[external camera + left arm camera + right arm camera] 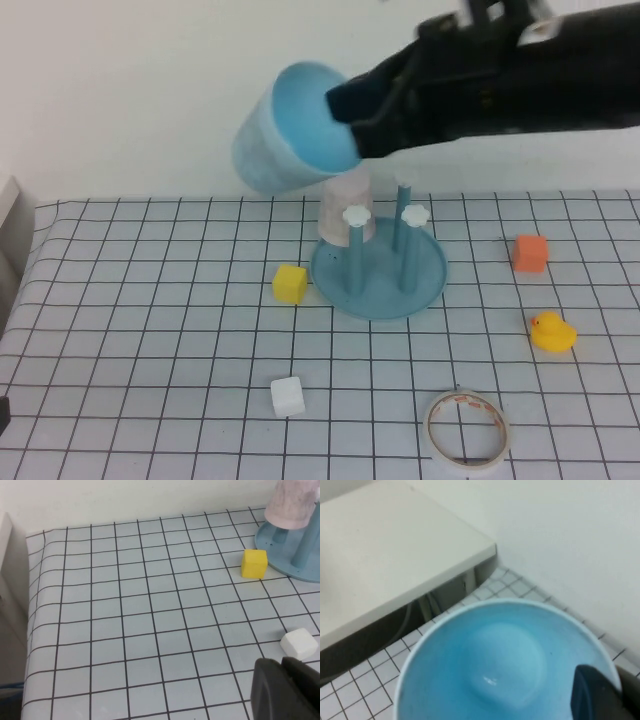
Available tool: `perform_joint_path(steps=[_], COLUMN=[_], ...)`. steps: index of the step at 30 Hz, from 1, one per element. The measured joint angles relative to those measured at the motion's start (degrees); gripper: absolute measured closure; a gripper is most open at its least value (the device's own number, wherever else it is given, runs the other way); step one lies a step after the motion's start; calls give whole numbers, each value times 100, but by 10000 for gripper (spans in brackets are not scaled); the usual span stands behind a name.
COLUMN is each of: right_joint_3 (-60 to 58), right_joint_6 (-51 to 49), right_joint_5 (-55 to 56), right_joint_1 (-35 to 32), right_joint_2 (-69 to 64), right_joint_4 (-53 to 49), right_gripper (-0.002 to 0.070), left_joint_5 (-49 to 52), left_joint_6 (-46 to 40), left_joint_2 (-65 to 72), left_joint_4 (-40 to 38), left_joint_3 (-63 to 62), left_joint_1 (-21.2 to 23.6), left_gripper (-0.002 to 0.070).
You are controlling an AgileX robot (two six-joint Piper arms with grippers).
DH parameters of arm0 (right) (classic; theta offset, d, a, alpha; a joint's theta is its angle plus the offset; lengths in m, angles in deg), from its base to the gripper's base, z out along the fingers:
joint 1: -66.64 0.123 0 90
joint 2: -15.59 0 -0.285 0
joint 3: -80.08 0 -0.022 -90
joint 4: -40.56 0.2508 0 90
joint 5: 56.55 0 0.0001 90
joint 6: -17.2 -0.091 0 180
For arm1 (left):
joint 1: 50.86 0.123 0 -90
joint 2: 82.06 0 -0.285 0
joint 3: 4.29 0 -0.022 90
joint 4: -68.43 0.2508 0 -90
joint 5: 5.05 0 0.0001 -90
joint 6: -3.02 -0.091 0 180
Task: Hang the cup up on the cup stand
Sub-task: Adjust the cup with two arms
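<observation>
The blue cup (285, 130) is in the air, lifted clear of the table (150, 330) and tipped on its side so that its open mouth faces the right arm. The right gripper (345, 105) is closed on the cup's rim, one finger inside the mouth; the right wrist view looks straight into the smooth blue inside of the cup (505, 665) with a dark finger (600, 695) at its edge. The cup hangs above and a little toward the left and far side of the cup stand (378, 270), not yet touching it.

The stand sits near the middle of the table, closer to the far edge. A pink cup (345, 205) already rests upside down on a far peg. Two near pegs with white flower caps (356, 215) stand free, and another bare-looking peg rises behind them.

By my reading, picking up and lifting are done. What is left is to turn the cup mouth down, bring it over a free peg, lower it on and let go.

Around the stand lie a yellow block (290, 283) just to its left, a white block (287, 396) nearer the front edge, an orange block (530, 253) and a rubber duck (551, 332) toward the right edge, and a tape roll (466, 430) at the front.

The left gripper (285, 690) is shut and empty, parked well above the table's front left area, far to the left of the white block (299, 643).
</observation>
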Motion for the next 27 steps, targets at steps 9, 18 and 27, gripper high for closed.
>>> perform_joint_path(steps=[9,18,27], right_joint_3=[-2113,-4302,-4479], right_joint_6=[961,4245,8248], right_joint_5=[262,1042,12], right_joint_1=[0,0,0], right_joint_2=[1731,3123,3287], right_joint_4=[945,4001,5962], right_gripper=[658,659,659], left_joint_5=[-95,-118,-171], left_joint_6=[12,669,-984], left_joint_2=[0,0,272], left_joint_4=[-73,-3406,-7054], left_joint_3=[0,0,0], left_joint_1=[0,0,0], left_gripper=[677,676,659])
